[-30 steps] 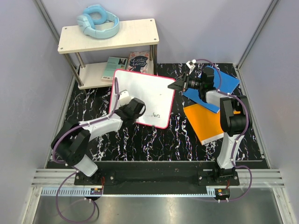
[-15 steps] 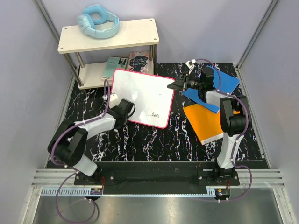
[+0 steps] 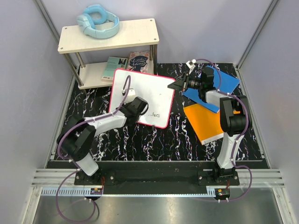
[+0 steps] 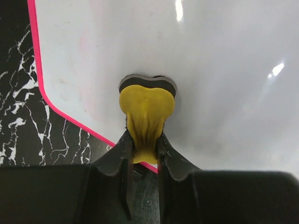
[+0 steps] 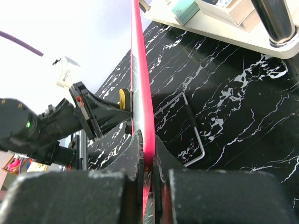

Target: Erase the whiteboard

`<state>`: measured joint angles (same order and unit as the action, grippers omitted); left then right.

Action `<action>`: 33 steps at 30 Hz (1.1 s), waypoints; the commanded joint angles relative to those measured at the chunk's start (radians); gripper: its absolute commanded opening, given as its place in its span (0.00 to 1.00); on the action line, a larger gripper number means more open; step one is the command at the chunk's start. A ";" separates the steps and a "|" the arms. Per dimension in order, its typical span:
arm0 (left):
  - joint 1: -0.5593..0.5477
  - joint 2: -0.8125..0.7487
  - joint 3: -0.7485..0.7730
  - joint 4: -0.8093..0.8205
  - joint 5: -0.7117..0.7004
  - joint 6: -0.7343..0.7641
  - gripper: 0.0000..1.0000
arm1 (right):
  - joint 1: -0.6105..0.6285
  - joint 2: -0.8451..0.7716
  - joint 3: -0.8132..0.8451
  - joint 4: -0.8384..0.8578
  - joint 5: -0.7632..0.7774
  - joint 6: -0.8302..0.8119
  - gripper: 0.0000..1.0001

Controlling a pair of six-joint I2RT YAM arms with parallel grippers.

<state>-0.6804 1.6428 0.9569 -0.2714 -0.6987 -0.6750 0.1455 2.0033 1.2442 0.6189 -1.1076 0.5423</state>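
The whiteboard [image 3: 147, 86], white with a red-pink border, lies tilted on the black marble table. A short stretch of dark handwriting [image 3: 156, 114] shows near its lower edge. My left gripper [image 3: 137, 106] is shut on a yellow eraser [image 4: 147, 105], whose dark felt pad presses on the whiteboard [image 4: 224, 56] near its lower left border. My right gripper [image 3: 178, 85] is shut on the board's right edge. In the right wrist view that red edge [image 5: 140, 70] runs upward between the jaws of the right gripper [image 5: 148, 149], and the eraser [image 5: 122, 99] shows beyond it.
A blue book [image 3: 224, 84] and an orange book [image 3: 205, 122] lie under my right arm. At the back left stands a two-level shelf [image 3: 117, 36] with light-blue headphones [image 3: 98, 21] on top and books [image 3: 139, 61] below. A wire stand [image 5: 192, 126] lies behind the board.
My left gripper swept the eraser left along the board's lower part, then back right to just left of the handwriting. The right gripper and the board held still.
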 commanded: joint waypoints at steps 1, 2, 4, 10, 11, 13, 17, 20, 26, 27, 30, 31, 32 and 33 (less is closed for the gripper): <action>-0.111 0.132 0.111 0.316 0.251 0.011 0.00 | 0.049 -0.021 -0.009 0.013 -0.115 -0.105 0.00; -0.128 0.147 0.144 0.316 0.255 0.024 0.00 | 0.049 -0.021 -0.009 0.013 -0.113 -0.105 0.00; -0.181 0.187 0.175 0.314 0.266 0.060 0.00 | 0.048 -0.023 -0.009 0.015 -0.115 -0.105 0.00; -0.278 0.255 0.230 0.314 0.307 0.071 0.00 | 0.049 -0.024 -0.009 0.013 -0.113 -0.105 0.00; -0.286 0.261 0.232 0.316 0.312 0.069 0.00 | 0.049 -0.023 -0.009 0.013 -0.113 -0.105 0.00; -0.312 0.279 0.244 0.319 0.323 0.057 0.00 | 0.048 -0.023 -0.009 0.015 -0.112 -0.105 0.00; -0.344 0.321 0.292 0.319 0.327 0.057 0.00 | 0.049 -0.020 -0.008 0.015 -0.110 -0.105 0.00; -0.355 0.342 0.344 0.293 0.308 0.063 0.00 | 0.049 -0.020 -0.008 0.015 -0.113 -0.105 0.00; -0.332 0.286 0.349 0.276 0.186 0.109 0.00 | 0.049 -0.020 -0.008 0.015 -0.113 -0.105 0.00; -0.318 0.270 0.332 0.278 0.180 0.126 0.00 | 0.049 -0.020 -0.008 0.016 -0.113 -0.105 0.00; -0.283 0.207 0.280 0.287 0.127 0.135 0.00 | 0.049 -0.018 -0.008 0.018 -0.113 -0.105 0.00; -0.271 0.195 0.267 0.293 0.123 0.138 0.00 | 0.049 -0.020 -0.006 0.018 -0.113 -0.105 0.00; -0.236 0.177 0.258 0.290 0.125 0.140 0.00 | 0.049 -0.020 -0.006 0.018 -0.115 -0.104 0.00; -0.219 0.169 0.244 0.287 0.131 0.134 0.00 | 0.049 -0.018 -0.006 0.018 -0.115 -0.104 0.00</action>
<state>-1.0229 1.8702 1.2419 -0.1070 -0.5236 -0.5499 0.1413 2.0033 1.2453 0.6399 -1.1168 0.5354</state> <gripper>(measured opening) 0.210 0.048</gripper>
